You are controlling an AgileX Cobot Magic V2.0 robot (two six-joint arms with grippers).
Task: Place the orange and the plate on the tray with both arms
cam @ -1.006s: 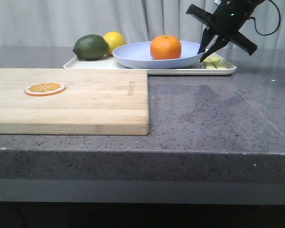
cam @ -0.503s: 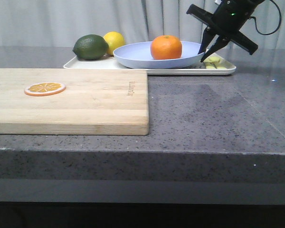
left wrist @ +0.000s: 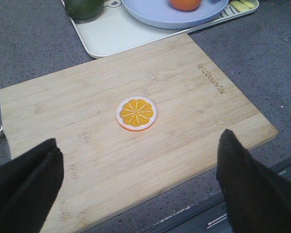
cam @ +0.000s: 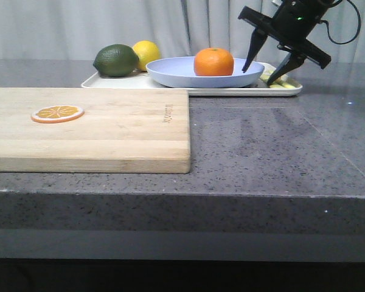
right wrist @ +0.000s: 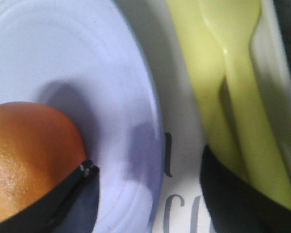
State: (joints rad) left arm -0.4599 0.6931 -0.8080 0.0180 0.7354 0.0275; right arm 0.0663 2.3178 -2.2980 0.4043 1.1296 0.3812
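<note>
The orange sits in the lavender-blue plate, which rests on the off-white tray at the back of the counter. My right gripper is open, its jaws astride the plate's right rim with one finger inside and one outside. In the right wrist view the gripper spans the plate rim beside the orange, over the tray. My left gripper is open and empty above the near edge of the wooden cutting board; it is out of the front view.
An orange slice lies on the cutting board at front left. A green avocado and a yellow lemon sit on the tray's left end. Yellow-green utensils lie on its right end.
My right gripper has opened and let go of the plate's right rim. The plate has settled lower and flatter on the tray, a little to the right.
</note>
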